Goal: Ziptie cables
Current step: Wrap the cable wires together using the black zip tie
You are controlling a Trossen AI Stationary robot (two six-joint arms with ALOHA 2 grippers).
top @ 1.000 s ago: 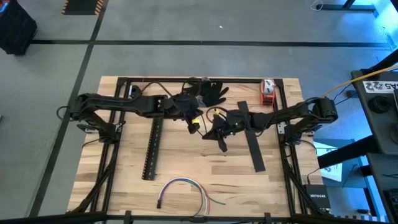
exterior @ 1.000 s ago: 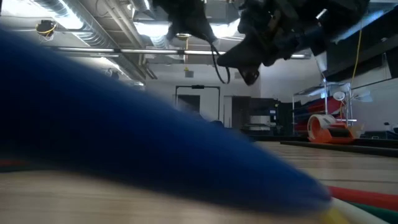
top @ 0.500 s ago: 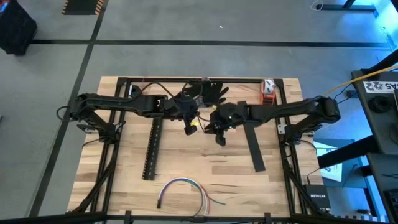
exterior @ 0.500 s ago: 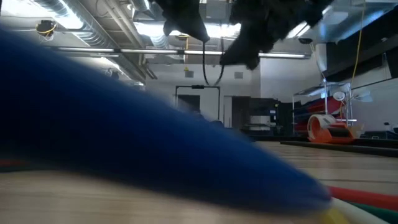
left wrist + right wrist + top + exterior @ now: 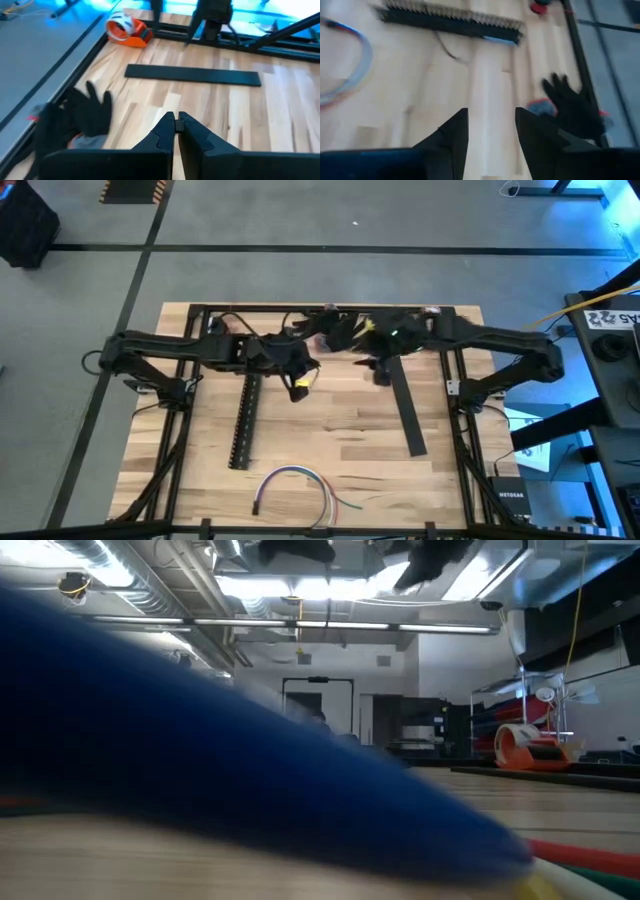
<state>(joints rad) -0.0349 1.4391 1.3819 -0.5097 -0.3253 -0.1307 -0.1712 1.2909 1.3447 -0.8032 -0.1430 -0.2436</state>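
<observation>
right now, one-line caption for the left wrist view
Shut left gripper above the wooden table, facing a flat black strip, black glove and orange tape dispenser.

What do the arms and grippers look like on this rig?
Two dark, near-black jointed arms with thin black cables looping along them. The left gripper has two black wedge-shaped fingers tapering to narrow tips; the right gripper has the same angular black fingers. A small yellow marking shows near the left wrist in the high view.

Two dark, near-black jointed arms, segments slim and boxy. Thin black cables loop off both arm bases. Left gripper (image 5: 175,124): two matte black wedge-shaped fingers with flat inner faces; small yellow marking near it in the high view. Right gripper (image 5: 491,131): same black tapered fingers; small green light on the wrist housing.
</observation>
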